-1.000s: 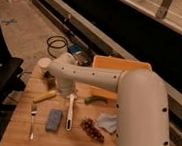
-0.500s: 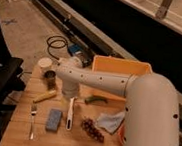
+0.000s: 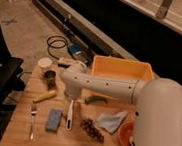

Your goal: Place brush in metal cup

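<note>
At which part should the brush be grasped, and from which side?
Probably the brush at mid-handle, from straight above: it lies flat on the table between the blue sponge and the grapes. The gripper hangs over its far end.

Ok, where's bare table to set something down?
The table is bare along its near edge, in front of the fork, sponge and grapes. Crowded around the metal cup: white cup, yellow item, and the gripper above the brush.

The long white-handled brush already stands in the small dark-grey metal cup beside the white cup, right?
No. The camera view shows the long white-handled brush lying on the wooden table, outside the small dark-grey metal cup beside the white cup; the gripper hangs over the brush.
</note>
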